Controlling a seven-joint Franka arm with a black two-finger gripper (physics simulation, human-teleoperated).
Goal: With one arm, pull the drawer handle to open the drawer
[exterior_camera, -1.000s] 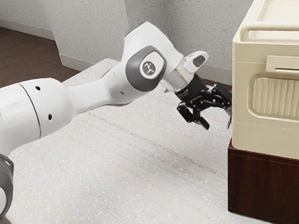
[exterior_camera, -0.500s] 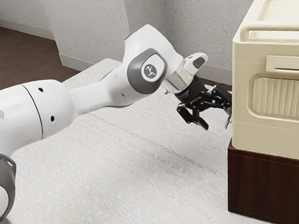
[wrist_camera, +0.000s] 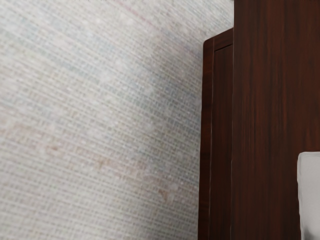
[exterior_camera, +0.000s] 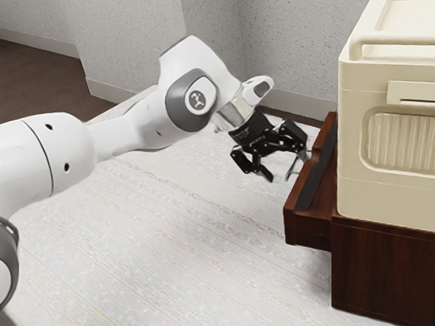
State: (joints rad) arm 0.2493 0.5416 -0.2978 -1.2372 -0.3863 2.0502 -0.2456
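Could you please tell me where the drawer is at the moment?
The drawer juts from the dark wooden cabinet toward the exterior view's left, with the cream box on that cabinet and the hand right by the drawer's front.

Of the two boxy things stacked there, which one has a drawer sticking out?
The lower one: the dark brown cabinet. Its drawer juts out toward the gripper; the cream box above has none out.
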